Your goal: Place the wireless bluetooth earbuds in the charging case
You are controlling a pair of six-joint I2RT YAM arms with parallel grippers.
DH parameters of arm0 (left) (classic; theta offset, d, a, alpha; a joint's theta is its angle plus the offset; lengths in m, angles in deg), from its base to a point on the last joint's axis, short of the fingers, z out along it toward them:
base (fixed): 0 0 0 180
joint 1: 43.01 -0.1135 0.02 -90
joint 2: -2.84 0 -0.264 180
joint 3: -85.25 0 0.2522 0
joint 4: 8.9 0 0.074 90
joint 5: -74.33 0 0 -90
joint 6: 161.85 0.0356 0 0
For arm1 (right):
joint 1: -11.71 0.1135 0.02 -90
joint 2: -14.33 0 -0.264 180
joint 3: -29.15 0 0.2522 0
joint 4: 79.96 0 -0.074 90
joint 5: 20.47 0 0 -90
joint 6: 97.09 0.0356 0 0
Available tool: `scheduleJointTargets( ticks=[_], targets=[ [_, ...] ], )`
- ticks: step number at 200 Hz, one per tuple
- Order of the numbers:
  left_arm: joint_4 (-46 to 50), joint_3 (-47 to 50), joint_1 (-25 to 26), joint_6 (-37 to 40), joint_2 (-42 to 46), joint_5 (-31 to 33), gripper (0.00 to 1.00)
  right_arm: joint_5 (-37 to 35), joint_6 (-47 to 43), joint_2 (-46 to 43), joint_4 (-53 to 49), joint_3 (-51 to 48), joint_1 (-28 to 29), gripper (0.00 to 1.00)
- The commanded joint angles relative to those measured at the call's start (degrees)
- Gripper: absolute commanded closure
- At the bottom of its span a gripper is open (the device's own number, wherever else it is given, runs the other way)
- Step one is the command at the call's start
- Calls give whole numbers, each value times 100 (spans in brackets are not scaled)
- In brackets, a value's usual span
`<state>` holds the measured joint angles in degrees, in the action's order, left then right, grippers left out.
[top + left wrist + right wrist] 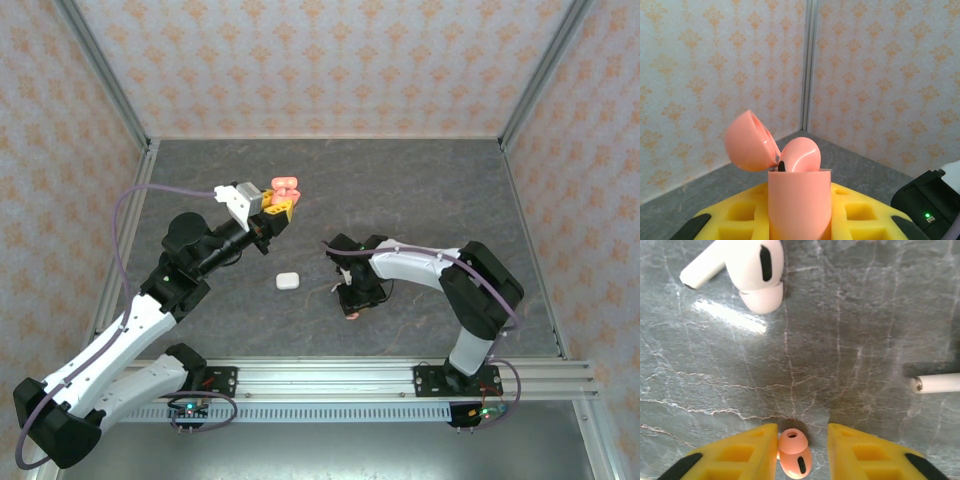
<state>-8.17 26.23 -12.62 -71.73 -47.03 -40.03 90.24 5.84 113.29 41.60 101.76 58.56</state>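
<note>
Overhead, the left gripper is raised above the table, closed tight on a pink charging case. The right gripper points down at the table, with a coral-pink earbud at its tips. A small white case lies between the two arms, apart from both.

From the left wrist, yellow fingers clamp the pink case upright, its lid swung open to the left. A rounded pink form sits in its mouth; I cannot tell what it is.

From the right wrist, the yellow jaws stand part-way open around the coral-pink earbud, which touches the finger on the view's left, with a gap on the other side. A white earbud lies farther off, and a white stem shows at the right edge.
</note>
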Motion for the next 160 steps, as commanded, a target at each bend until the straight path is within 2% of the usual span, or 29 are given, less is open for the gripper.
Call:
scheduleJointTargets(
  ticks=[1, 17, 35, 93, 160],
  targets=[
    [-66, -78, 28, 127, 98, 114, 100, -308, -33, -203, -318, 109, 43, 59],
    [-85, -78, 34, 120, 91, 116, 100, -410, -62, -202, -417, 144, 77, 54],
    [-85, -94, 33, 121, 79, 116, 100, -527, -71, -188, -494, 186, 177, 51],
    [-60, -113, 25, 129, 80, 124, 100, -761, -46, 38, -549, 346, 428, 50],
    [-67, -108, 30, 132, 59, 123, 100, -868, 36, 79, -349, 390, 448, 50]
  ],
)
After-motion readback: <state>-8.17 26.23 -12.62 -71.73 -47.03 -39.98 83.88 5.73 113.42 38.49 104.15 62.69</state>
